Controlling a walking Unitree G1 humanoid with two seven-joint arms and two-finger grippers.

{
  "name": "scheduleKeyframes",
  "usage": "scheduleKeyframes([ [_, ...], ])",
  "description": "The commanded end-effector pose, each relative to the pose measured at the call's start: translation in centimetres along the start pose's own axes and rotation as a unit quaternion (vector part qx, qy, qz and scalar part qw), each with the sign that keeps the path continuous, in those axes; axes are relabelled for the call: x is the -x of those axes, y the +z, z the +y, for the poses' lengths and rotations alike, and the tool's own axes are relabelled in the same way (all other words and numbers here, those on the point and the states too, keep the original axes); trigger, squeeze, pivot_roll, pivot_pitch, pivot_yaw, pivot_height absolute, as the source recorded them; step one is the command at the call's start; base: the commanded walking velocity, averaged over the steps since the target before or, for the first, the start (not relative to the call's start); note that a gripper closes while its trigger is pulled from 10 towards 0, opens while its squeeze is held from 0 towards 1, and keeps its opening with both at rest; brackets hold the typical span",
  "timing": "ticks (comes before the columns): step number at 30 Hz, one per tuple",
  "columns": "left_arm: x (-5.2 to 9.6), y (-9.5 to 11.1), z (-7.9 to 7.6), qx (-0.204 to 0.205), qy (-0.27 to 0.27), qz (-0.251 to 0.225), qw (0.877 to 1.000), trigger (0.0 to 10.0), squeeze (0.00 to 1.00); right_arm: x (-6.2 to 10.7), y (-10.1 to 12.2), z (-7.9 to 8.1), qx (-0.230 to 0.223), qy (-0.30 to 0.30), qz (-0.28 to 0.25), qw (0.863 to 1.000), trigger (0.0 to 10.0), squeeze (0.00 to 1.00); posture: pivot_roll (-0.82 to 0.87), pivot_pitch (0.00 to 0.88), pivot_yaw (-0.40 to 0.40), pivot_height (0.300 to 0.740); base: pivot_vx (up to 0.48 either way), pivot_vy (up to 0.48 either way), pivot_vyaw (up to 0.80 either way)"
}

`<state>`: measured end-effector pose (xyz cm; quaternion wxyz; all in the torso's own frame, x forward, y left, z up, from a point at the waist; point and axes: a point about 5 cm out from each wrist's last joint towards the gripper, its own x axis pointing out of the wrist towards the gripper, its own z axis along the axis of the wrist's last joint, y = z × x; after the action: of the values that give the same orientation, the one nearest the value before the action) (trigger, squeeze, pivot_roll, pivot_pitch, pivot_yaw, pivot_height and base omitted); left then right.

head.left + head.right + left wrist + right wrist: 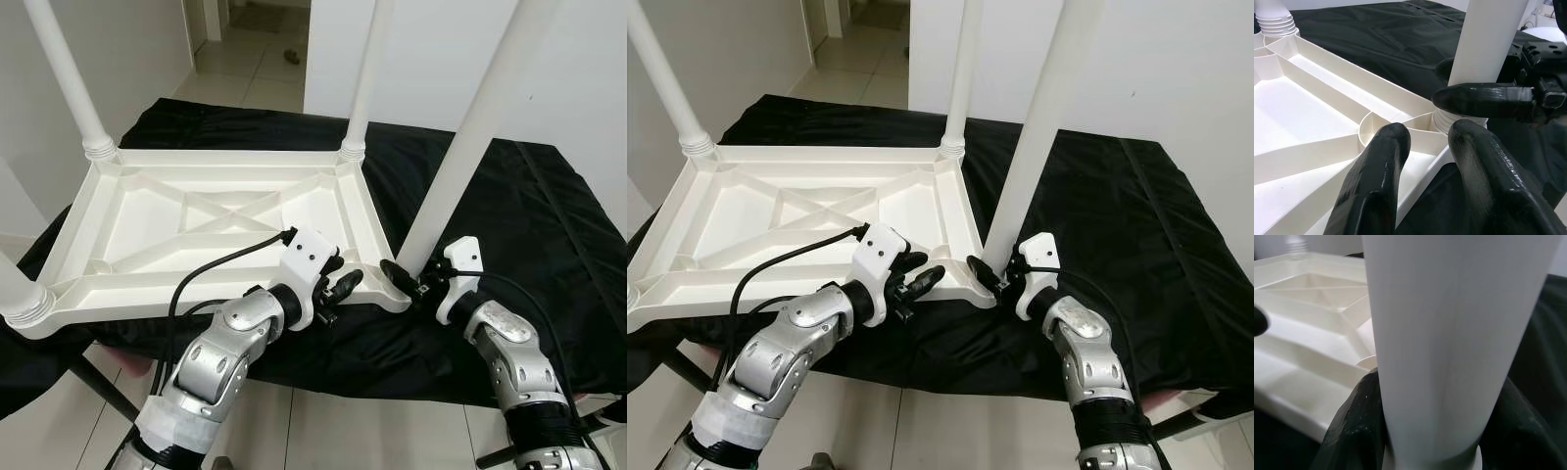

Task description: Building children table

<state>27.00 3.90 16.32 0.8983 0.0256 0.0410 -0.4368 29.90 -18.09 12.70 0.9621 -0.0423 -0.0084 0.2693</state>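
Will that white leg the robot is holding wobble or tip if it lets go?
Probably not much: the white leg already stands in the tabletop's corner socket. The right pincer grips its base. It looks stiff, smooth, perhaps slippery.

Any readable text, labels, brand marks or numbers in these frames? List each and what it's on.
None readable.
The upturned white table top and its legs, including the near-right leg that the right gripper grips, are plain moulded plastic with no markings visible.
The black cloth is unprinted.
The left gripper and its white wrist housing show only small dark holes, no lettering.
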Motion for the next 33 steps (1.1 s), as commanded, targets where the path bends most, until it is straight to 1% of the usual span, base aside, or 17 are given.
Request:
scheduleKeyframes([
  [1, 0.0, 0.1, 0.1, -0.002, 0.004, 0.001, 1.0, 10.0, 0.0, 0.0, -0.6, 0.5, 0.004, -0.017, 0.017, 1.0, 0.0, 0.0, 0.01, 0.0, -0.034, 0.74, 0.0, 0.0, 0.0],
  [5, 0.1, -0.1, 0.3, -0.003, 0.005, 0.004, 1.0, 10.0, 0.0, 0.0, -0.2, 1.1, -0.007, -0.104, 0.014, 0.994, 0.0, 0.0, 0.01, 0.0, -0.033, 0.74, 0.0, 0.0, 0.0],
  [9, 0.1, -0.1, 0.3, -0.003, 0.005, 0.004, 1.0, 10.0, 0.0, 0.0, -0.1, 1.1, -0.008, -0.111, 0.013, 0.994, 0.0, 0.0, 0.01, 0.0, -0.033, 0.74, 0.0, 0.0, 0.0],
  [11, 0.2, -0.2, 0.5, -0.002, 0.008, 0.005, 1.0, 10.0, 0.0, 0.2, 0.1, 1.9, -0.014, -0.174, 0.018, 0.984, 0.0, 0.0, 0.01, 0.0, -0.034, 0.74, 0.0, 0.0, 0.0],
  [12, 0.2, -0.2, 0.5, -0.002, 0.008, 0.005, 1.0, 10.0, 0.0, 0.2, 0.1, 1.9, -0.014, -0.174, 0.018, 0.984, 0.0, 0.0, 0.01, 0.0, -0.034, 0.74, 0.0, 0.0, 0.0],
  [13, 0.2, -0.2, 0.6, -0.002, 0.01, 0.006, 1.0, 10.0, 0.0, 0.3, 0.3, 2.5, -0.009, -0.205, 0.021, 0.978, 0.0, 0.0, 0.01, 0.0, -0.035, 0.74, 0.0, 0.0, 0.0],
  [15, 0.2, -0.2, 0.6, -0.002, 0.01, 0.006, 1.0, 10.0, 0.0, 0.3, 0.3, 2.5, -0.009, -0.205, 0.021, 0.978, 0.0, 0.0, 0.01, 0.0, -0.035, 0.74, 0.0, 0.0, 0.0],
  [16, 0.2, -0.2, 0.6, -0.001, 0.012, 0.005, 1.0, 10.0, 0.0, 0.4, 0.5, 3.1, -0.012, -0.237, 0.022, 0.971, 0.0, 0.0, 0.02, 0.0, -0.037, 0.74, 0.0, 0.0, 0.0],
  [17, 0.2, -0.2, 0.6, -0.001, 0.012, 0.005, 1.0, 10.0, 0.0, 0.4, 0.5, 3.1, -0.012, -0.237, 0.022, 0.971, 0.0, 0.0, 0.02, 0.0, -0.037, 0.74, 0.0, 0.0, 0.0],
  [19, 0.2, -0.1, 0.7, 0.002, 0.017, 0.003, 1.0, 10.0, 0.0, 0.4, 0.9, 4.3, -0.003, -0.28, 0.031, 0.959, 0.0, 0.0, 0.03, 0.0, -0.042, 0.74, 0.0, 0.0, 0.0],
  [24, 0.2, 0.0, 0.6, 0.004, 0.019, 0.0, 1.0, 10.0, 0.0, 0.4, 1.7, 4.2, -0.01, -0.297, 0.017, 0.955, 0.0, 0.0, 0.02, 0.0, -0.039, 0.74, 0.0, 0.0, 0.0],
  [25, 0.2, 0.0, 0.6, 0.004, 0.019, 0.0, 1.0, 10.0, 0.0, 0.3, 1.9, 4.2, -0.021, -0.282, 0.009, 0.959, 4.5, 0.0, 0.02, 0.0, -0.039, 0.74, 0.0, 0.0, 0.0],
  [26, 0.1, 0.0, 0.6, 0.004, 0.018, 0.0, 1.0, 10.0, 0.0, 0.1, 2.1, 4.3, -0.03, -0.26, -0.002, 0.965, 10.0, 0.0, 0.02, 0.0, -0.039, 0.74, 0.0, 0.0, 0.0],
  [29, 0.1, 0.0, 0.6, 0.004, 0.017, 0.0, 1.0, 10.0, 0.0, 0.0, 2.3, 4.4, -0.033, -0.244, -0.008, 0.969, 10.0, 0.0, 0.02, 0.0, -0.039, 0.74, 0.0, 0.0, 0.0],
  [30, 0.1, 0.1, 0.6, 0.004, 0.017, -0.001, 1.0, 10.0, 0.0, -0.2, 2.5, 4.4, -0.032, -0.226, -0.01, 0.973, 10.0, 0.84, 0.01, 0.0, -0.039, 0.74, 0.0, 0.0, 0.0],
  [31, 0.0, 0.1, 0.6, 0.003, 0.017, -0.002, 1.0, 10.0, 0.0, -0.3, 2.8, 4.3, -0.033, -0.211, -0.019, 0.977, 10.0, 1.0, 0.01, 0.0, -0.04, 0.74, 0.0, 0.0, 0.0],
  [33, 0.0, 0.1, 0.6, 0.003, 0.017, -0.002, 1.0, 10.0, 0.0, -0.4, 3.0, 3.9, -0.037, -0.198, -0.024, 0.979, 10.0, 1.0, 0.01, 0.0, -0.04, 0.74, 0.0, 0.0, 0.0],
])
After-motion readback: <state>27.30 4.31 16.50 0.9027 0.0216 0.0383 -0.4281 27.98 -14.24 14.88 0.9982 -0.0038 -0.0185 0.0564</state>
